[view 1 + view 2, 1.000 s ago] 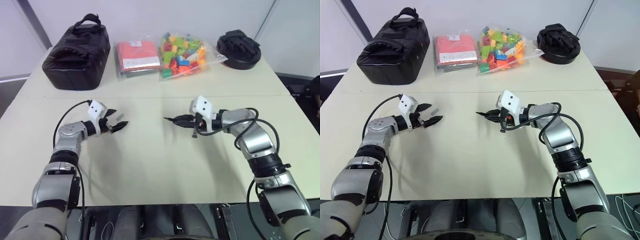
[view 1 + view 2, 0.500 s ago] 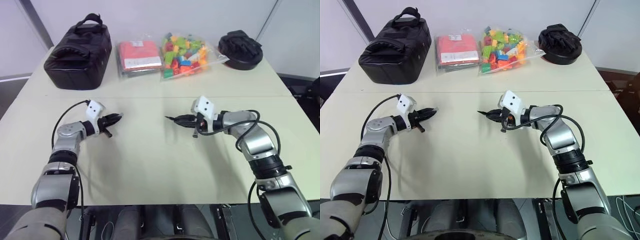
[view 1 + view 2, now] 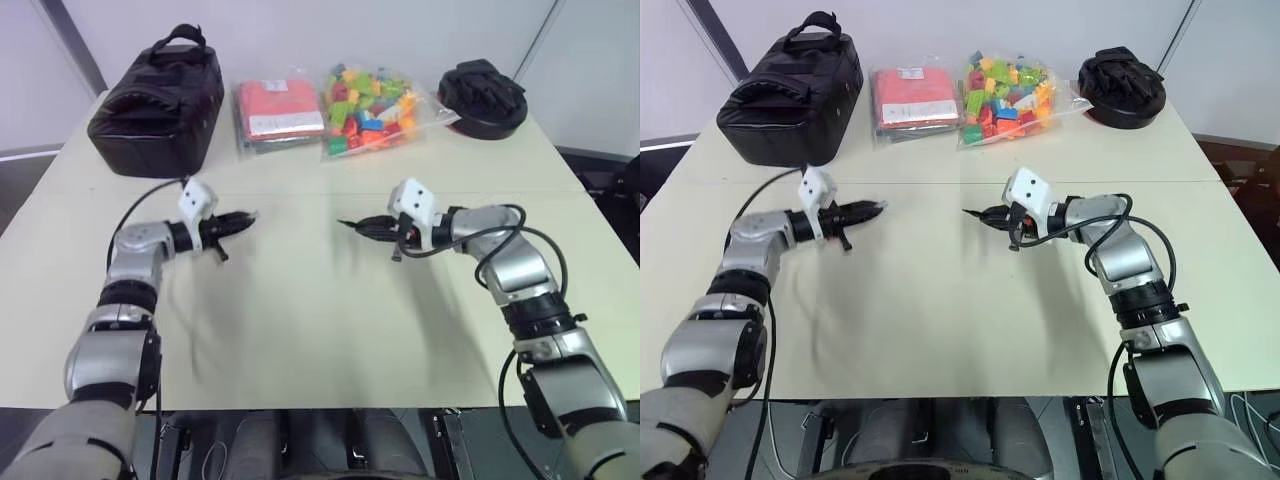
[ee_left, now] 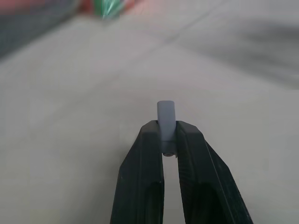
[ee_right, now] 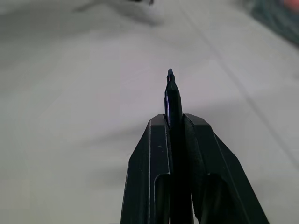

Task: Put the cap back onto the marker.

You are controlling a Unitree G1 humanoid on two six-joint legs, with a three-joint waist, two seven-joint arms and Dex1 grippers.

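Left gripper (image 4: 167, 133) clamped on the cap (image 4: 166, 119); the pale grey tube pokes out past the fingertips, held by its rear half only. Right gripper (image 5: 176, 122) clamped on the marker (image 5: 171, 95), black pointed tip sticking forward beyond the fingers. Both are lifted off the table (image 3: 300, 330), pointing toward each other across a wide gap, well apart.

Risks, as I judge them:
- Grip on the cap is shallow. A push along its axis when the tip enters could slide it back through the fingers or pop it out onto the table.
- The cap's open end can't be made out, so I can't tell if it faces the marker. If it's reversed, the tip meets a closed end.
- Both pieces are thin; a small angle error between the wrists would make the tip strike the cap rim and smear ink or lever the cap sideways.
- Marker may pivot in its grip under side load.

Bag (image 3: 155, 100), red packet (image 3: 277, 112) and bricks (image 3: 368, 108) sit at the far edge, out of the way.
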